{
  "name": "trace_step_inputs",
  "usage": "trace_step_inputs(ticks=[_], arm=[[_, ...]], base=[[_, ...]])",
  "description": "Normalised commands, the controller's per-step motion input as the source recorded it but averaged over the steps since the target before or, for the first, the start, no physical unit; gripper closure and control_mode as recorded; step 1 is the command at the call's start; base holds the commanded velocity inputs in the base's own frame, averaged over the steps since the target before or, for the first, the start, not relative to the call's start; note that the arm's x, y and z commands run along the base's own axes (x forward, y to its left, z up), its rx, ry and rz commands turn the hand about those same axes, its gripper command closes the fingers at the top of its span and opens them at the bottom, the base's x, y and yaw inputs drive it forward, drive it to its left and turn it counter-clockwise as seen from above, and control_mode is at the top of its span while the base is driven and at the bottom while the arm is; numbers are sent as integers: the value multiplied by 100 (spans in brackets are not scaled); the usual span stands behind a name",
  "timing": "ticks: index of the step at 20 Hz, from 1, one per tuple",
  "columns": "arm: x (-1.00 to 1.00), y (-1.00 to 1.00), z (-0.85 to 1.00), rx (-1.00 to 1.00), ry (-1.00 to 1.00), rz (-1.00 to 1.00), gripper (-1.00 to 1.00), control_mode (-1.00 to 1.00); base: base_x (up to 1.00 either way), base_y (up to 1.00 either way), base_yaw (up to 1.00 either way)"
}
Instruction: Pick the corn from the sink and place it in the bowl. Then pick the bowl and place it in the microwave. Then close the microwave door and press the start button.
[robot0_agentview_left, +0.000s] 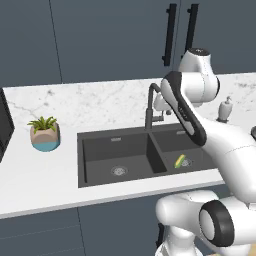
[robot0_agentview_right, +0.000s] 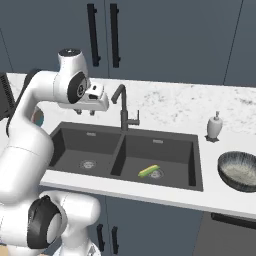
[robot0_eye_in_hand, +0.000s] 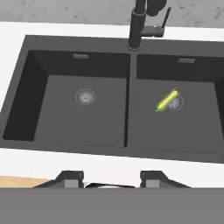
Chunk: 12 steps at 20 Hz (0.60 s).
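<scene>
1. Corn lies in the right basin of the sink, tilted, with one end resting on or just beside the round steel drain there; its yellow body and green end also show in the right base view and in the left base view.
2. Gripper hangs above the sink, over its left basin and to the left of the faucet, well apart from the corn.
3. Jaws stand apart with nothing between them; in the hand view the two dark fingertips sit with a plain gap, at what looks like a middling width, though the tips are small and cut off there, so I cannot judge it more finely.
4. Faucet, tall and black, rises from the back rim of the sink at the divider between the two basins.
5. Left basin holds its own round drain.
6. Bowl, dark and ribbed, sits upright on the white counter to the right of the sink, near its front right corner.
7. Soap dispenser stands on the counter behind the sink's right end, beyond the bowl.
8. Potted plant stands on the counter to the left of the sink, apart from its rim.
</scene>
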Motion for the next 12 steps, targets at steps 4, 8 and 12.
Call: trace_step_inputs(ticks=[4,8,12], arm=[[-30,0,-5,0,-1,0,-100,-100],[-92,-36,-40,0,6,0,-100,-100],[-25,-94,-63,0,14,0,-100,-100]], base=[[0,0,0],[0,0,0],[0,0,0]])
